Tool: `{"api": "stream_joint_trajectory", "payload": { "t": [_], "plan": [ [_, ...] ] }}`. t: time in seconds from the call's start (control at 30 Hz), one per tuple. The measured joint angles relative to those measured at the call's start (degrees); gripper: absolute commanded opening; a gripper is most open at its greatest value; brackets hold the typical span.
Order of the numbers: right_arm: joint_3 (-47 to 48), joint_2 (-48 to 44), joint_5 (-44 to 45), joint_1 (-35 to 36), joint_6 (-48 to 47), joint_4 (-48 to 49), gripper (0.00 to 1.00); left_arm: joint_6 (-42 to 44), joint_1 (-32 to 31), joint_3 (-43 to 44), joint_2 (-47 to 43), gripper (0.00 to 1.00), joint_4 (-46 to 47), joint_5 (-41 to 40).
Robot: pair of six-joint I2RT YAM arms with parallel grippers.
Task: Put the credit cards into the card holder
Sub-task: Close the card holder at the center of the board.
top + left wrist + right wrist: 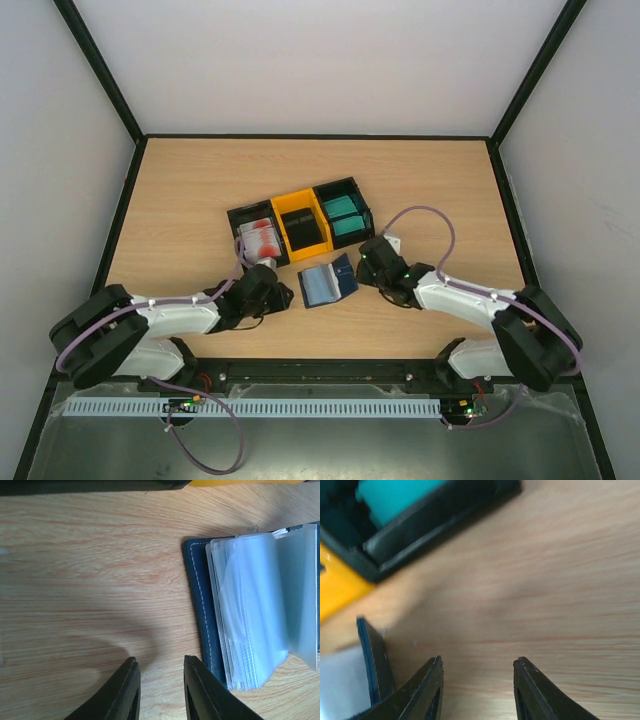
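Open card holder point(327, 282) lay on the table point(190, 190) between two arms.
The left gripper point(160, 660) and right gripper point(479, 661), jaws apart and empty, flanked it; beyond, the credit cards point(262, 238) sat stacked in three bins point(297, 199).

Dark navy folding card holder point(197, 610): right side cut off, left wrist view.
Teal plastic credit cards point(395, 495): blurred, cropped at top.
Black right fingers point(422, 695): bases cropped.
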Motion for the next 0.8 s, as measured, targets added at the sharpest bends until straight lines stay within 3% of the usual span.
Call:
{"api": "stream_joint_trajectory", "payload": {
  "t": [0.3, 0.5, 0.8],
  "plan": [
    [-2.2, 3.6, -21.5, 0.0, -4.3, 10.0, 0.41, 0.2, 0.0, 2.1, 4.2, 0.21, 2.4, 0.9],
    [-2.2, 5.7, -27.4, 0.0, -6.1, 13.0, 0.37, 0.5, 0.0, 2.6, 6.4, 0.17, 4.9, 2.0],
    [-2.5, 12.6, -33.2, 0.0, -5.7, 18.1, 0.41, 0.7, -0.1, 2.7, 7.7, 0.16, 6.8, 2.8]
  ]
}}
